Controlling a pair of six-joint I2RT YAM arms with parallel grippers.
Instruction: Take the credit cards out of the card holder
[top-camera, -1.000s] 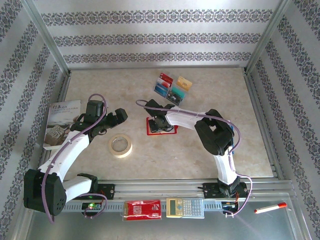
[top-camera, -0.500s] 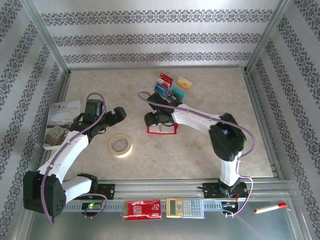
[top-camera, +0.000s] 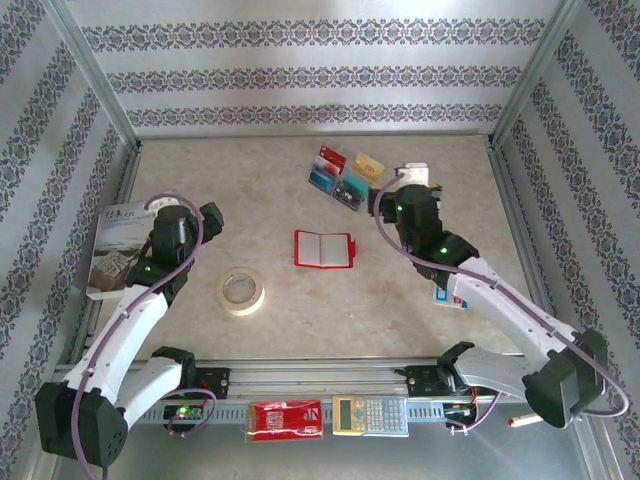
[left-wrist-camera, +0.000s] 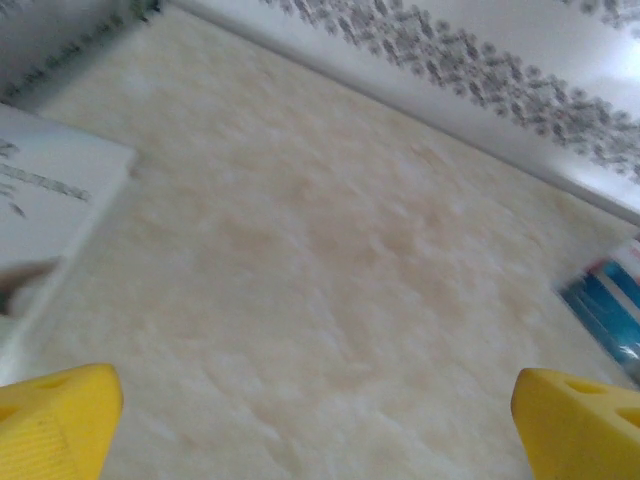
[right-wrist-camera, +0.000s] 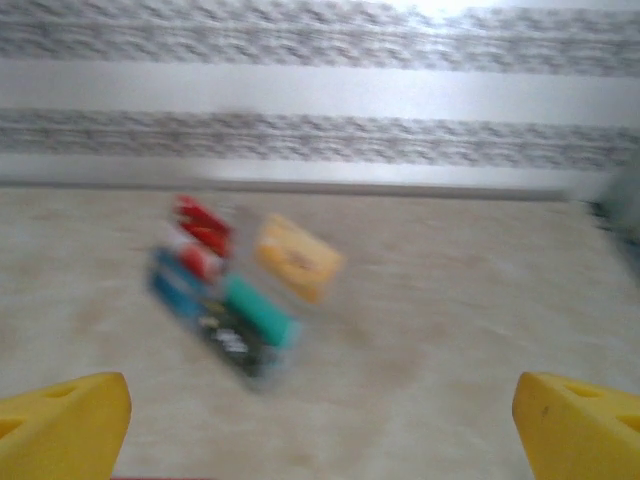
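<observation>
Credit cards (top-camera: 346, 176) lay upper centre, card holder (top-camera: 323, 249) open mid-frame; left gripper (left-wrist-camera: 318, 422) and right gripper (right-wrist-camera: 320, 425) spread, empty.

White arms (top-camera: 125, 325), black joints (top-camera: 75, 425), purple cables (top-camera: 186, 262), yellow fingertips (left-wrist-camera: 55, 420).

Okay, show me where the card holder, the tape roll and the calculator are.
card holder (top-camera: 323, 249): top view, on its open inner pockets.
tape roll (top-camera: 240, 307): top view, on the near side of the ring.
calculator (top-camera: 370, 415): top view, on its keypad.
</observation>
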